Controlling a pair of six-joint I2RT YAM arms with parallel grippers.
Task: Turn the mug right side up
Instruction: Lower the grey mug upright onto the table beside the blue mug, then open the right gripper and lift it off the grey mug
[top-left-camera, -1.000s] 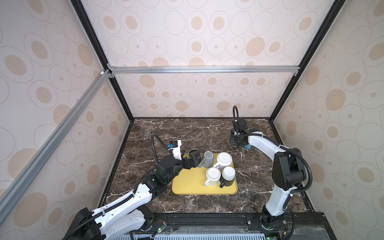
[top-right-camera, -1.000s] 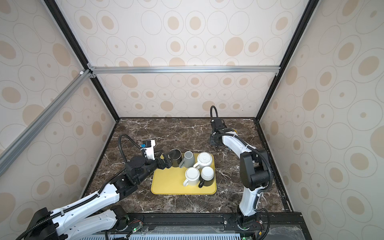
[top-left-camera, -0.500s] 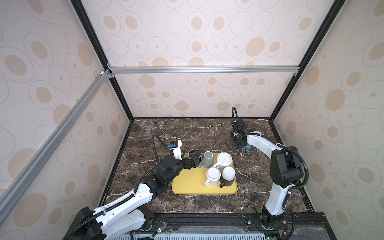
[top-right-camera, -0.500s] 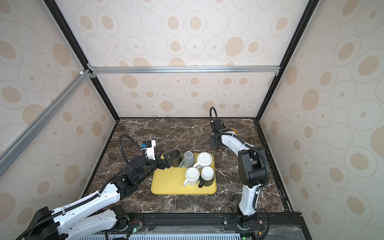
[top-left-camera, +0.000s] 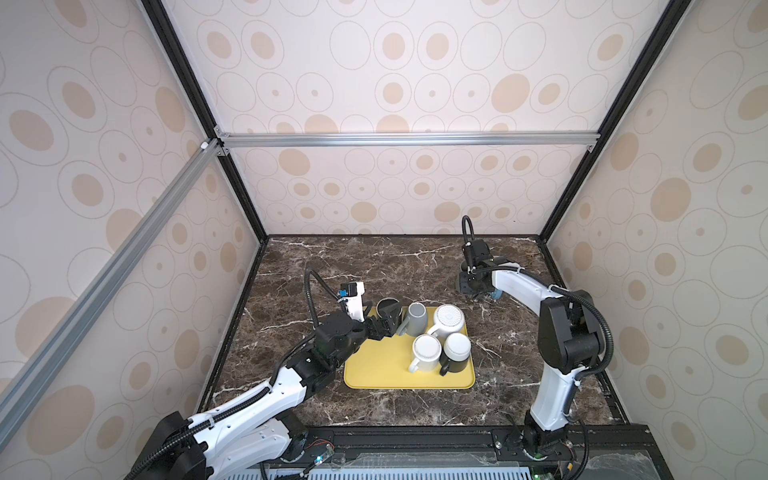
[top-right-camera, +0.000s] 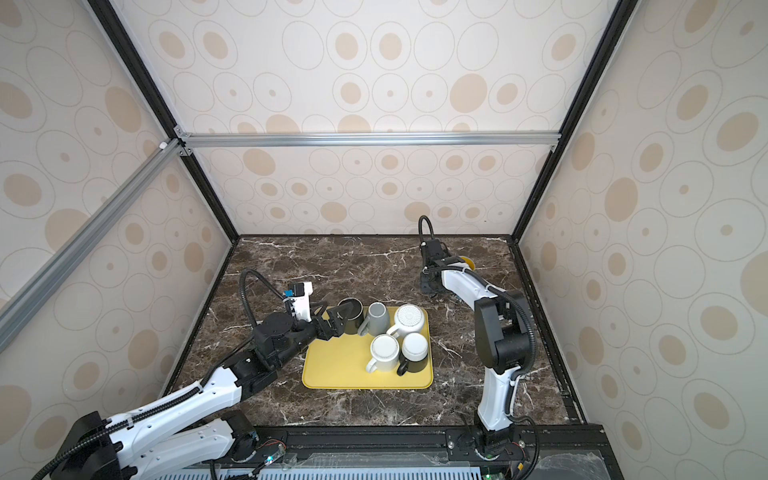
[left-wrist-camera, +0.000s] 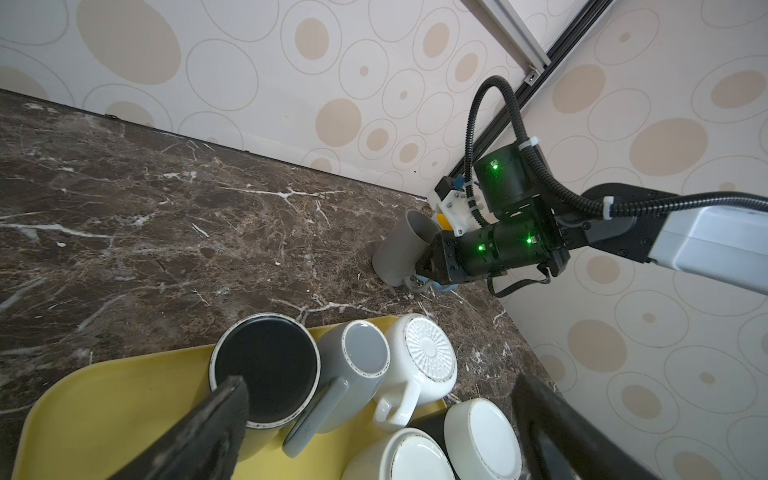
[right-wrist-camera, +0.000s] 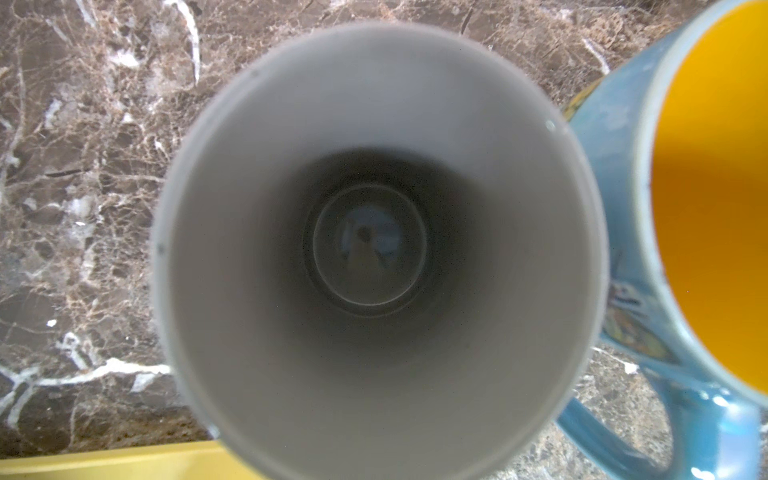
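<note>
The mug (left-wrist-camera: 395, 249), tall and grey, stands upright on the marble at the back right, and its mouth (right-wrist-camera: 374, 232) fills the right wrist view. My right gripper (left-wrist-camera: 422, 276) is shut on its handle. In both top views the right gripper (top-left-camera: 471, 284) (top-right-camera: 432, 282) covers the mug. My left gripper (left-wrist-camera: 378, 380) (top-left-camera: 380, 324) (top-right-camera: 332, 324) is open and holds nothing. It hovers at the back left corner of the yellow tray (top-left-camera: 374, 370) (top-right-camera: 332, 370), one finger (left-wrist-camera: 224, 415) beside a black mug (left-wrist-camera: 266, 365) that stands bottom up.
A blue mug with a yellow inside (right-wrist-camera: 615, 166) (top-right-camera: 467, 262) stands upright touching the grey mug. Bottom up on the tray stand a grey mug (left-wrist-camera: 365, 349), two white mugs (top-left-camera: 446, 318) (top-left-camera: 426, 349) and a black one (top-left-camera: 457, 353). Walls close in on three sides.
The right arm's elbow has swung slightly to the left while its gripper stays at the mug. The left arm has not moved.
</note>
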